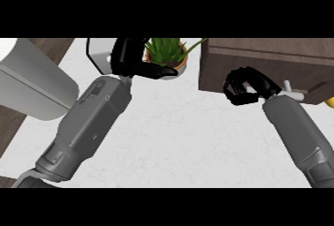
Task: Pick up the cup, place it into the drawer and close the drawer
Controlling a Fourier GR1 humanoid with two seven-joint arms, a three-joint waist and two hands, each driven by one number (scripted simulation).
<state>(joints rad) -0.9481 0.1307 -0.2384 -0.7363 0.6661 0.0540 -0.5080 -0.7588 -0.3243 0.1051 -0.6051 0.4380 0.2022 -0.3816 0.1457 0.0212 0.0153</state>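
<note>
Left hand (134, 59) raised by plant (166, 50), fingers straight. Right hand (244, 88) curled, empty, at drawer (261, 62). Cup unseen; presumably light, rigid, best grasped around wall.

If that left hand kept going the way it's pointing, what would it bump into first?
Probably the potted plant: the left hand reaches up the view, its thumb tip already at the white pot's rim. Depth is hard to judge from above.
</note>
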